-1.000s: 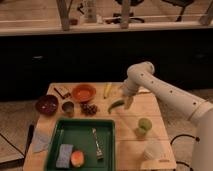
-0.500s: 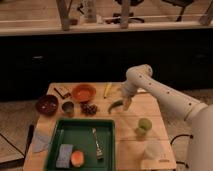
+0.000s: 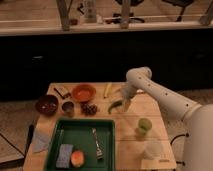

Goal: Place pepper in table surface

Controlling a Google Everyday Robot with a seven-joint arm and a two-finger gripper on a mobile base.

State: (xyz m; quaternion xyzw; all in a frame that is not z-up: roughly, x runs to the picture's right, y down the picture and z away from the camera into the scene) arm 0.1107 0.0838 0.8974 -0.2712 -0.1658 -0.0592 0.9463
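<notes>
Table surface (image 3: 127, 134): tan planks, cluttered along the back and left. Dark green tray (image 3: 82, 121) takes the front-left. The arm reaches in from the right, elbow high, wrist angled down over mid-table. Gripper (image 3: 126, 103) sits low, just behind the tray's far right corner, jaws spread, not clamped on anything I can make out. Light green cup (image 3: 144, 125) is near, front-right of it. Pepper (image 3: 115, 106) is just left of the fingertips, on or barely above the wood (can't confirm contact from this angle), between the dark grapes (image 3: 90, 108) and the cup, clear of the tray.

Risks, my read:
- Pepper hung up on a finger: it drags or lifts when the arm pulls away, and ends in the tray or the grapes.
- Curved shape: may rock or roll once free.
- Exit swinging front-right clips the cup and tips it.
- Yellow stick (image 3: 106, 90) lies just left of the wrist, so a leftward sweep knocks it.

Straight-up exit looks safest.
</notes>
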